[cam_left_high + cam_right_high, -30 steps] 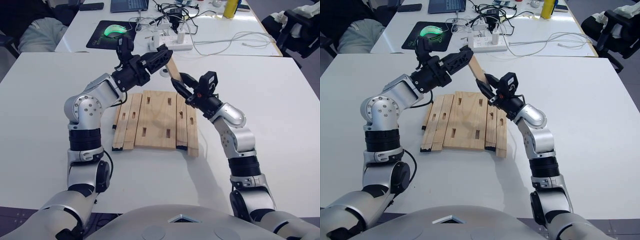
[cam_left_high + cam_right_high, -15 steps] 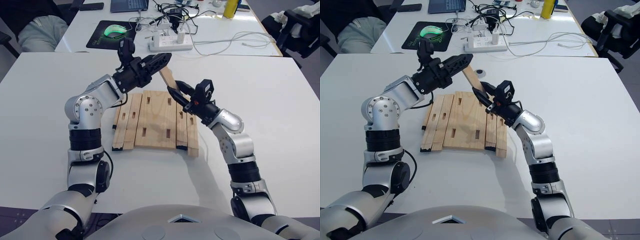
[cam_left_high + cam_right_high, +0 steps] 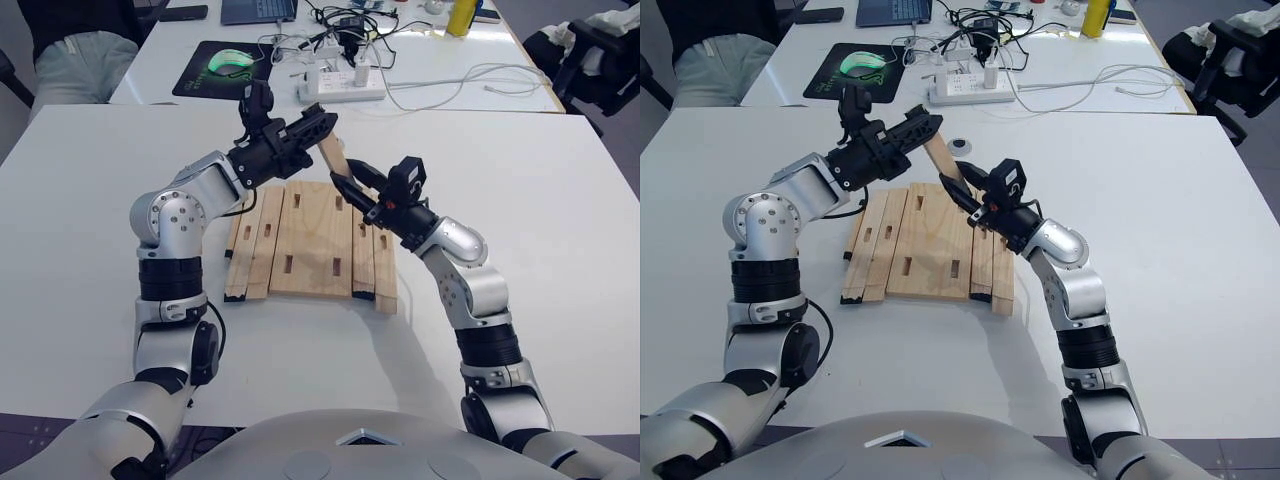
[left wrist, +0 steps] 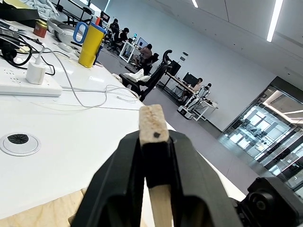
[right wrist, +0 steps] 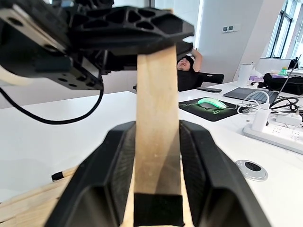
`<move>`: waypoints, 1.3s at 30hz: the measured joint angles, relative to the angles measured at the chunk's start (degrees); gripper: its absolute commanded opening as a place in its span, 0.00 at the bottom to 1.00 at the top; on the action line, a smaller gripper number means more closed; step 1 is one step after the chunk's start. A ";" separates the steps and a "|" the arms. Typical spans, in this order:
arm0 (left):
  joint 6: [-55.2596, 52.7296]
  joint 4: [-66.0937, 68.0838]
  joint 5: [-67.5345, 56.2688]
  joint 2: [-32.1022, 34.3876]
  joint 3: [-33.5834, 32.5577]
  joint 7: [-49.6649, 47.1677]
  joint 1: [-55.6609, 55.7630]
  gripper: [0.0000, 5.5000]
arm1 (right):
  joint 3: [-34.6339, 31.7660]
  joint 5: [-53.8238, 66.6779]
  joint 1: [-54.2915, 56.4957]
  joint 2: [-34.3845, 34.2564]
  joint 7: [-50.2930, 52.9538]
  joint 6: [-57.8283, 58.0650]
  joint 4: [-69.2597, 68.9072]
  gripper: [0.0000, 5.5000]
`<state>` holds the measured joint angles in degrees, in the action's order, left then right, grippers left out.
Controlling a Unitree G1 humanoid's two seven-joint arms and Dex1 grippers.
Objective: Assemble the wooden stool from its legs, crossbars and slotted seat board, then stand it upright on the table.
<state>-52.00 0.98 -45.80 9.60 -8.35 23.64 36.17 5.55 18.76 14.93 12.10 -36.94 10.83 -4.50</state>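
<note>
While both arms are up over the parts: my left pincer (image 3: 322, 124) is clenched on the upper end of a wooden bar (image 3: 333, 157), with the bar's end poking just past the fingertips. My right pincer (image 3: 347, 176) is clenched on the same bar's lower part, just beside the left one, fingers flat on two opposite faces. The bar is tilted; can't tell if its lower end touches anything.

The seat board (image 3: 312, 240) lies flat on the bench (image 3: 520, 200) just below both pincers, slots facing up. The left pair of slotted pieces (image 3: 252, 245) lies alongside it on my left pincer's side. The right pair of slotted pieces (image 3: 374, 255) lies on my right pincer's side, parallel to the board.

Beyond the pincers there's a round grommet (image 3: 958, 146) in the bench top. On the next desk: a power strip (image 3: 340, 86), a green-lit mouse (image 3: 230, 60) on a dark pad, loose cables, and a yellow bottle (image 3: 461, 16).
</note>
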 measured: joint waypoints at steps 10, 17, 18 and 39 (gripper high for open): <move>3.53 0.48 2.44 -0.39 0.76 -0.16 0.00 0.10 | -0.10 -0.46 1.77 0.01 1.04 2.00 0.19 0.24; 6.56 -3.51 5.38 0.01 -1.65 -5.28 -1.97 0.08 | -1.35 -1.43 0.43 -0.17 3.24 1.80 0.43 0.41; 6.65 -4.28 5.48 0.50 -2.24 -5.86 -2.86 0.08 | -1.78 -1.42 -0.41 0.04 3.34 1.83 0.46 0.44; 5.85 -32.66 14.98 2.99 0.22 -20.58 -24.86 0.08 | -6.20 -4.50 -5.64 1.46 11.41 1.97 1.40 0.48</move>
<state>-46.15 -31.69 -30.81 12.59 -8.14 3.07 11.31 -0.65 14.26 9.28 13.56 -25.53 12.80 -3.11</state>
